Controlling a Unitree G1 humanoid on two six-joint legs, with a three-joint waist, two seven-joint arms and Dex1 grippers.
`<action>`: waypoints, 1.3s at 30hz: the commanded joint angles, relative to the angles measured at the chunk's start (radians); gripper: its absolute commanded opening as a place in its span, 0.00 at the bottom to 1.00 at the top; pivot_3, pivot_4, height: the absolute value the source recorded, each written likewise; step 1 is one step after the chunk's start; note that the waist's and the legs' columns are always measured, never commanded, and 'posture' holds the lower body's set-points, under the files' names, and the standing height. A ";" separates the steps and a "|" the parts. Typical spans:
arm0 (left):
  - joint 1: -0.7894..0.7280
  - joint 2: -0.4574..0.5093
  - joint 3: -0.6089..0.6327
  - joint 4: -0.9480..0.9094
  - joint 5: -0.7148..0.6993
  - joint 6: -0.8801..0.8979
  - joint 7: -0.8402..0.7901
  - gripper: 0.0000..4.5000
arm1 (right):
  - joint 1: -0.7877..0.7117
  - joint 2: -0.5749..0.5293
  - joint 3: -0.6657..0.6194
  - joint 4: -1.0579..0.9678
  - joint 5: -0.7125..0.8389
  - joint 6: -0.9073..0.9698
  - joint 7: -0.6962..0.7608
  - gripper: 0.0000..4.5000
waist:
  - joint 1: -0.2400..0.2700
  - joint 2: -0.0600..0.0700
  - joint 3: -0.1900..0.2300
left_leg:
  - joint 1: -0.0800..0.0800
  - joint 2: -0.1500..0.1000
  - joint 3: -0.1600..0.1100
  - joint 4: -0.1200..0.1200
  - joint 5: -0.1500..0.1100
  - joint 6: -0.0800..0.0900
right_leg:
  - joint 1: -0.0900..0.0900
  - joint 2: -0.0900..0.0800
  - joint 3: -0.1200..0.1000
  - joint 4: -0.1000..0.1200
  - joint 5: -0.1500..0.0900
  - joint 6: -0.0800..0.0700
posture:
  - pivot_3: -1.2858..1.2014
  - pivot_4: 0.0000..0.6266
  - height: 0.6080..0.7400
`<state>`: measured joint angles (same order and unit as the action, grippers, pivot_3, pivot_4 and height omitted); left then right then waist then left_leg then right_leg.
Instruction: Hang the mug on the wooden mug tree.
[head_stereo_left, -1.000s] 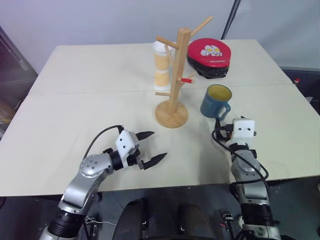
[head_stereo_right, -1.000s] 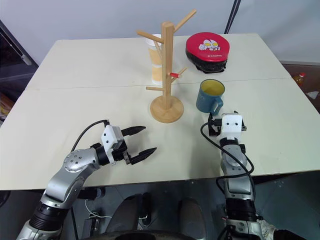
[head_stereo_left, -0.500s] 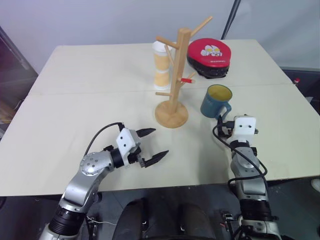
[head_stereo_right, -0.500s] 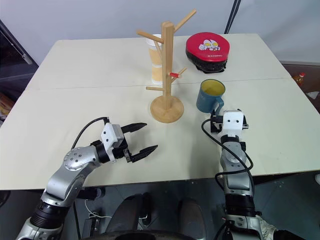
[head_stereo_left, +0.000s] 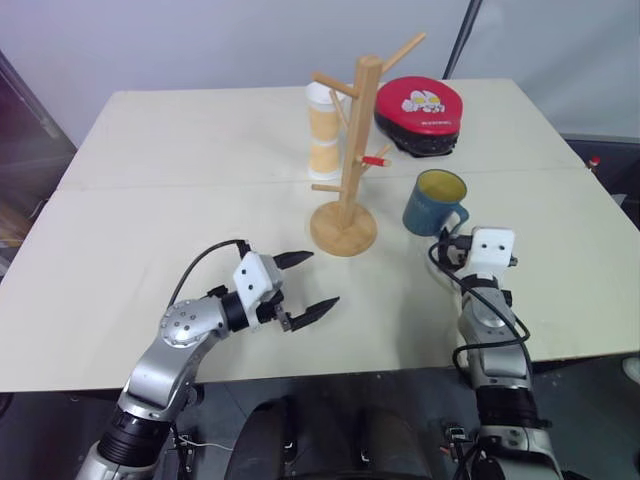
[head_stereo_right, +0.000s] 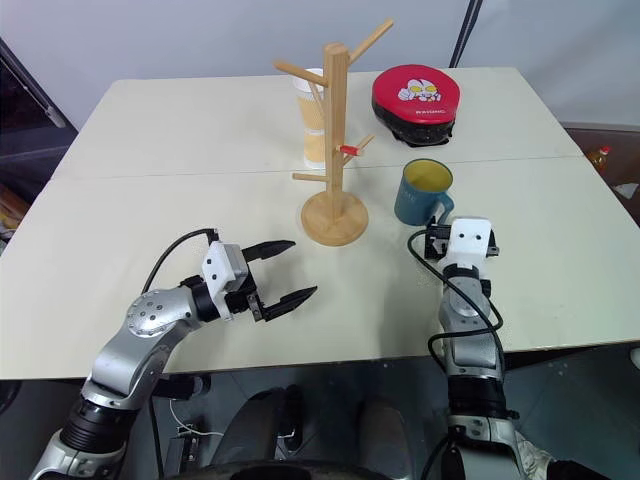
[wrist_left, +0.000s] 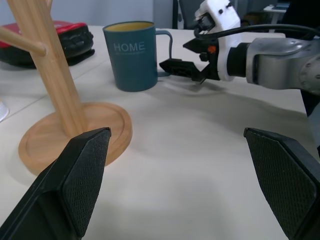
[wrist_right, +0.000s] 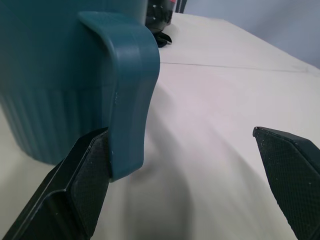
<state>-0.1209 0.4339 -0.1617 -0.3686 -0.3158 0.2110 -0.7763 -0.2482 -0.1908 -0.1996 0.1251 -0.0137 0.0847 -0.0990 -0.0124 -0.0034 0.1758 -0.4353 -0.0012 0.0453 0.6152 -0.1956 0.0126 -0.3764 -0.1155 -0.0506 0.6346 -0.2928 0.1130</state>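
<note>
The teal-blue mug (head_stereo_left: 432, 203) with a yellow inside stands upright on the table, right of the wooden mug tree (head_stereo_left: 358, 140). Its loop handle (wrist_right: 131, 85) faces my right gripper (wrist_right: 180, 132). That gripper is open and level, and the handle sits just inside one of its fingers (wrist_right: 87, 185). In the left wrist view the right gripper (wrist_left: 174, 55) reaches the handle from the side. My left gripper (head_stereo_left: 320, 279) hovers open over the table in front of the tree's round base (head_stereo_left: 344, 229), holding nothing.
Tall white-and-orange stacked cups (head_stereo_left: 324, 130) stand just behind the tree. A red and black round object (head_stereo_left: 423, 112) lies at the back right. The table's front edge (head_stereo_left: 330, 375) runs just below both arms.
My right gripper has crept a little forward toward the mug's handle. The left gripper has stayed about where it was, still open.
</note>
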 joint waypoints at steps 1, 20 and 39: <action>-0.011 0.005 0.013 -0.042 -0.004 -0.006 0.008 1.00 | -0.033 -0.002 -0.016 0.008 0.021 -0.015 0.004 0.99 | 0.000 0.000 0.000 | 0.000 0.000 0.000 0.000 0.000 0.000 | 0.000 0.000 0.000 0.000 0.000 0.000 | 0.52 0.24 1.00; -0.009 0.011 0.031 -0.029 -0.002 -0.023 0.022 1.00 | -0.017 -0.067 0.073 -0.053 0.015 -0.077 0.177 0.01 | -0.001 0.000 0.000 | 0.000 0.000 0.000 0.000 0.000 0.000 | 0.000 0.001 0.000 0.001 0.000 0.001 | 0.52 0.24 1.00; -0.125 0.062 0.162 0.033 -0.073 -0.015 -0.010 1.00 | -0.180 -0.489 0.197 -0.462 -0.012 0.061 0.692 0.01 | 0.001 -0.001 0.001 | 0.000 0.001 0.000 0.002 0.000 0.000 | 0.001 0.001 0.000 0.001 0.000 0.001 | 0.52 0.24 1.00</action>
<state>-0.2249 0.4886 -0.0272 -0.3157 -0.3651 0.1942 -0.7847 -0.3840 -0.6661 0.0243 -0.2957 -0.0549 0.1243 0.5616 -0.0117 -0.0041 0.1769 -0.4349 -0.0005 0.0449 0.6175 -0.1956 0.0127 -0.3757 -0.1148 -0.0511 0.6354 -0.2925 0.1140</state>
